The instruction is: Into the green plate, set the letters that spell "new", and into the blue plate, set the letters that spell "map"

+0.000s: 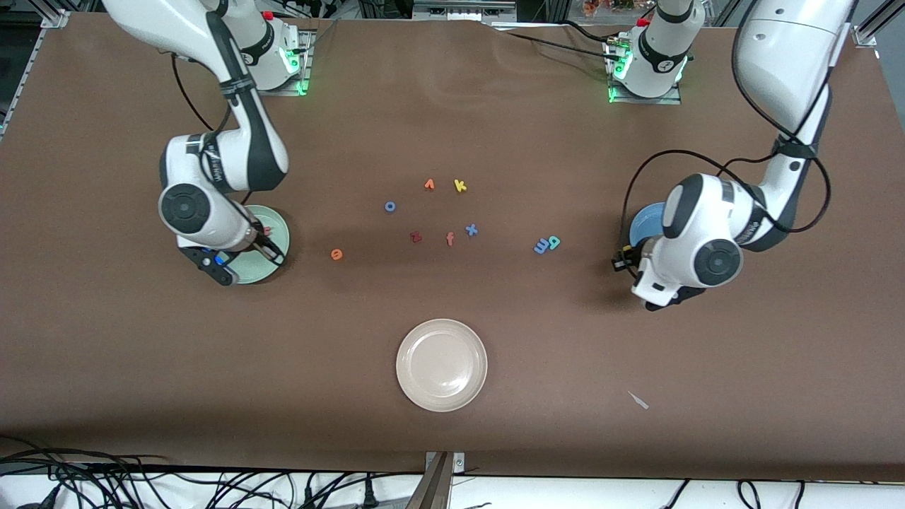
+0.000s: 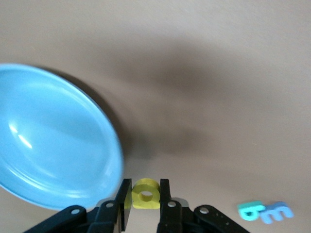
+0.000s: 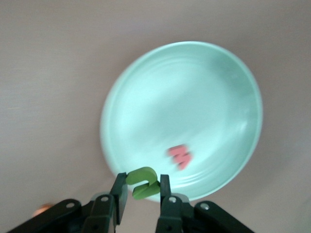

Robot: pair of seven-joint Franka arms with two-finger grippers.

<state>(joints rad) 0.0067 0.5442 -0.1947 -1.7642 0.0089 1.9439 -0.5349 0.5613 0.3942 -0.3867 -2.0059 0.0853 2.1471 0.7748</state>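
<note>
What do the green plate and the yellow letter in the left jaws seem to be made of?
The green plate looks like smooth plastic or melamine with a soft gloss: pale reflections lie along its rim, though glazed ceramic is possible. The yellow letter looks like matte foam: thick, with dull, softly rounded edges and no shine, pinched in the left gripper.
</note>
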